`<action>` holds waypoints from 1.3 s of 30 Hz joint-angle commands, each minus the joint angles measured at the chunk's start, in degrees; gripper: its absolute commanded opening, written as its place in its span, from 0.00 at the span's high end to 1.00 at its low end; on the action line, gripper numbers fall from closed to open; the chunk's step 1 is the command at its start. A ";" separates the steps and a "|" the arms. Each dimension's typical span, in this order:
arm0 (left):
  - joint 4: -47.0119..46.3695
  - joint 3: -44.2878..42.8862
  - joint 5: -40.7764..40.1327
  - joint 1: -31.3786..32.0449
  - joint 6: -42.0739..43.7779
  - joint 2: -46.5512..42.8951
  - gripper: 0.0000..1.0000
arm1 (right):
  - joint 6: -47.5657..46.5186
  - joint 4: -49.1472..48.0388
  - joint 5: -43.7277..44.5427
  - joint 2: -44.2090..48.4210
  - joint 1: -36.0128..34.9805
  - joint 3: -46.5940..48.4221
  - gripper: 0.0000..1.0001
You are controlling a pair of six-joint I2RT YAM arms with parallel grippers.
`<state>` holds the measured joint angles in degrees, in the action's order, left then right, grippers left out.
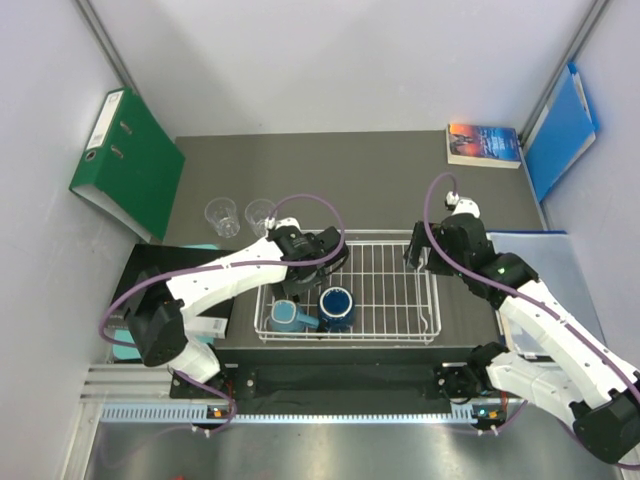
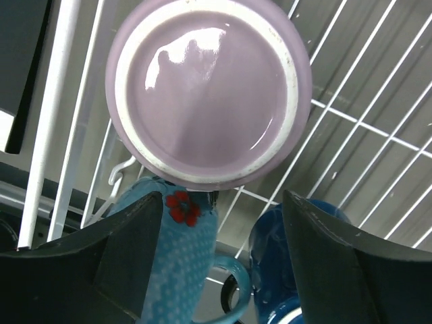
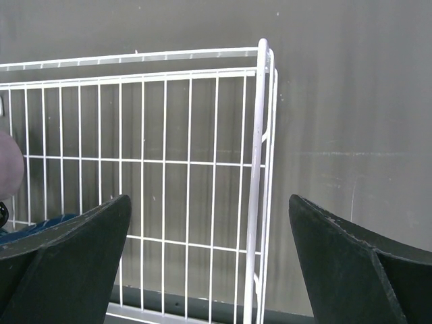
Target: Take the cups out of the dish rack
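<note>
The dish rack (image 1: 390, 290) is a white wire basket in the middle of the table. In it a teal mug (image 1: 287, 316) with a red flower stands upside down next to a navy mug (image 1: 337, 308). A pale pink mug (image 2: 206, 88) stands upside down in the rack, its base filling the left wrist view. My left gripper (image 1: 308, 262) hovers over the rack's left part. Its jaws (image 2: 223, 202) stand apart just short of the pink mug, with the teal mug (image 2: 179, 263) and navy mug (image 2: 283, 270) below them. Two clear tumblers (image 1: 221, 215) (image 1: 261, 214) stand outside the rack. My right gripper (image 1: 425, 255) is open over the rack's far right edge (image 3: 260, 135).
A green binder (image 1: 130, 165) leans at the back left. A book (image 1: 485, 145) and a blue folder (image 1: 560, 130) lie at the back right. A black block (image 1: 150, 265) sits left of the rack.
</note>
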<state>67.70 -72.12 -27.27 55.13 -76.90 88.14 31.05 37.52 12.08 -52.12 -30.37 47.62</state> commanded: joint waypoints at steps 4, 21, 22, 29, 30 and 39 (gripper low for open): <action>-2.22 0.92 -1.03 0.32 2.46 -0.69 0.33 | -1.08 -0.95 -0.12 1.40 -0.39 0.55 0.00; -7.05 6.02 -4.90 -0.38 6.41 -1.39 0.46 | -1.52 -0.60 -0.03 0.35 -0.39 0.99 0.00; -7.58 6.72 -4.81 -0.38 6.50 -1.48 0.47 | -1.60 -0.60 -0.12 0.18 -0.39 1.08 0.00; -9.25 7.87 -4.90 -0.47 7.56 -2.62 0.81 | -1.87 -0.87 -0.30 -1.14 -0.30 1.78 0.01; -9.17 7.87 -4.90 -0.47 7.64 -2.71 0.85 | -1.96 -0.87 -0.39 -1.32 -0.39 1.95 0.00; -7.59 3.58 -8.24 -0.55 10.01 -3.15 1.00 | -2.04 -1.13 -0.65 -1.41 -0.39 1.95 0.00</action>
<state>59.13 -64.60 -31.42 54.54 -68.75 87.50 29.76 37.50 11.88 -53.78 -30.37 47.64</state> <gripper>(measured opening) 0.221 0.995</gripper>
